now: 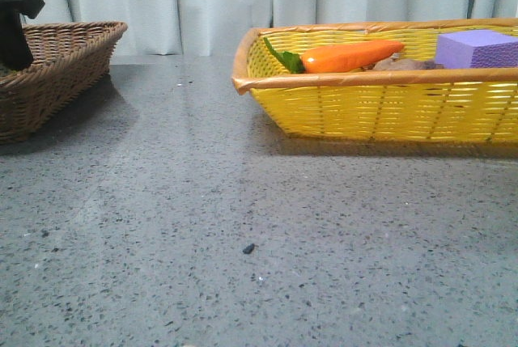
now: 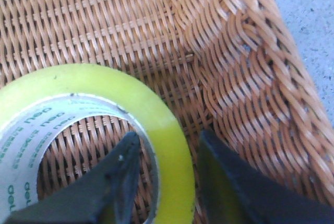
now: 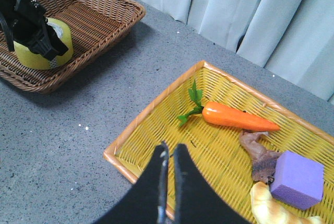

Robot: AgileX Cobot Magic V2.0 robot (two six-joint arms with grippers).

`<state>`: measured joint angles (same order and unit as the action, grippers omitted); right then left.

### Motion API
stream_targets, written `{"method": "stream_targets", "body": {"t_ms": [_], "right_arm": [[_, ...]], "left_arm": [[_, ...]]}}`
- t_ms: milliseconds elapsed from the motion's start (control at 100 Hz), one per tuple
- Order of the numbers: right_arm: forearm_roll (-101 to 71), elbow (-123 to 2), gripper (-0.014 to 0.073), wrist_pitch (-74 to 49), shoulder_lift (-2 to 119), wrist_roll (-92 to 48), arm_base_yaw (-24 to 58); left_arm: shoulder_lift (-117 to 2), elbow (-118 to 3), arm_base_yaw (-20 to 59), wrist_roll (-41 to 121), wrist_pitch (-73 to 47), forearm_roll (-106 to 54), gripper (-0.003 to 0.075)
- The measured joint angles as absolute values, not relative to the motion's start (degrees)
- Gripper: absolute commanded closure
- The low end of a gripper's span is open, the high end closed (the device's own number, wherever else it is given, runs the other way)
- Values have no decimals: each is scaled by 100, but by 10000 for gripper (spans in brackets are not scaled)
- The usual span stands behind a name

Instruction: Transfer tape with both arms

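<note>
The tape (image 2: 162,117), a wide yellow roll with a white core and green print, lies flat in the brown wicker basket (image 2: 250,78). My left gripper (image 2: 168,134) is open and straddles the roll's wall. One finger is inside the core and the other is outside, with a small gap to the tape. In the right wrist view the left gripper (image 3: 37,32) stands over the tape (image 3: 36,57) in the basket. In the front view only part of the left arm (image 1: 12,23) shows, and the tape is hidden. My right gripper (image 3: 169,146) is shut and empty above the near corner of the yellow basket (image 3: 151,125).
The brown basket (image 1: 65,48) stands at the far left. The yellow basket (image 1: 364,108) at the right holds an orange toy carrot (image 1: 348,56), a purple block (image 1: 477,48), a brown object (image 3: 261,156) and a yellow toy (image 3: 271,205). Grey table lies between the baskets.
</note>
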<state>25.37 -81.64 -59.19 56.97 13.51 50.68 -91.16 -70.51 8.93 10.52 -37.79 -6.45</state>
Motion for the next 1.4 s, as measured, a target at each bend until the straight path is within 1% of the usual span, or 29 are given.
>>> {"method": "stream_targets", "body": {"t_ms": [110,230,390,470,510,650,800,1110,1400], "right_arm": [[2537,-8164,667,-5897,5612,1351,5068],[2735,-8149,667,-5849,5432,1392,5068],[3053,-7838,667,-5544,5032,1676,5068],[3144,-7424,667,-5208,4742,1798,5068],[3177,-7168,667,-5040,4567,1837,5068],[3307,-6257,667,-4370,3937,1919,5068],[3452,-5400,667,-3782,3275,1968,5068],[3805,-4252,668,-3620,2066,2394,5068],[4360,-3122,668,-3299,1083,2430,5068]], "left_arm": [[-8872,-7051,893,1052,-3769,-655,485],[-8384,-7059,893,1052,-3724,-729,528],[-7561,-7047,893,1052,-3603,-778,652],[-7131,-6969,893,1052,-3505,-788,720],[-6965,-6932,893,1052,-3482,-799,742],[-6357,-6641,893,1057,-3444,-807,741],[-5678,-6053,893,1057,-3241,-835,741],[-4015,-4031,893,1057,-1859,-1053,741],[-2610,-2276,893,1057,-1121,-1204,741]]}}
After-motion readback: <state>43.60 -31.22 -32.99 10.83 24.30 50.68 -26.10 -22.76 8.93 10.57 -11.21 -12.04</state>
